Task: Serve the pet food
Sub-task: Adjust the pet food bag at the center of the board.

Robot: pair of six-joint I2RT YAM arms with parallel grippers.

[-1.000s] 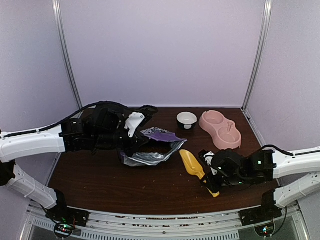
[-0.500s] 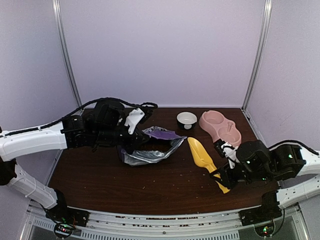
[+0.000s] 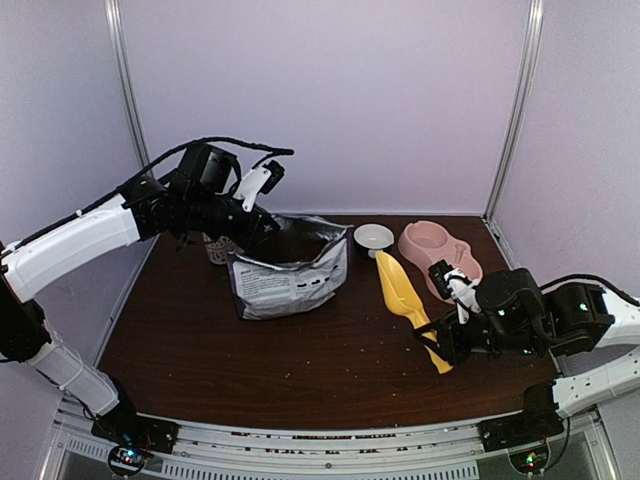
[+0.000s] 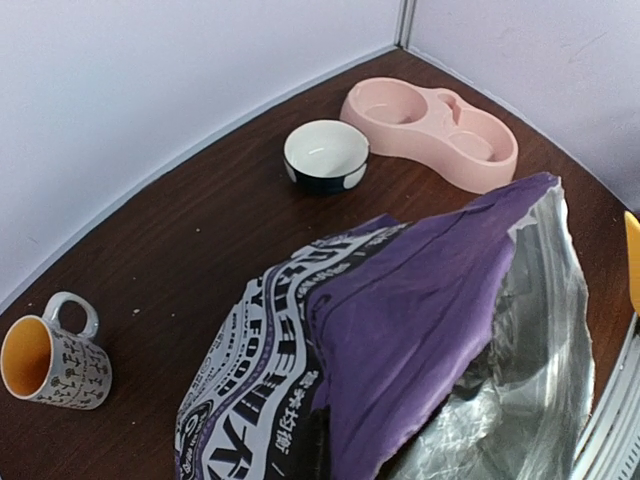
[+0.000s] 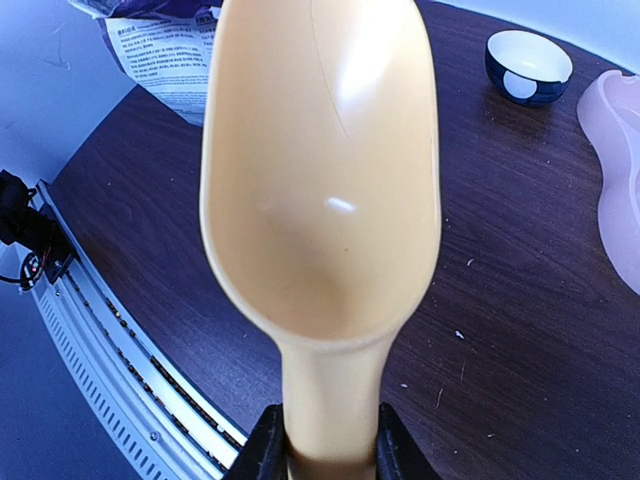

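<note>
Right hand (image 5: pixel 328 452) snug on scoop (image 5: pixel 320 170), left hand (image 3: pixel 263 227) seemingly on bag (image 3: pixel 285 285)

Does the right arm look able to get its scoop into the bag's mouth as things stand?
Probably yes: the left gripper holds the pet food bag upright, mouth open, and nothing stands between it and the yellow scoop.

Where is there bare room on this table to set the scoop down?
The widest bare patch of table is the near strip between the upright bag and the front edge. Crowded: back right, where small bowl, pink double bowl and yellow scoop sit close. A mug stands left of the bag.
</note>
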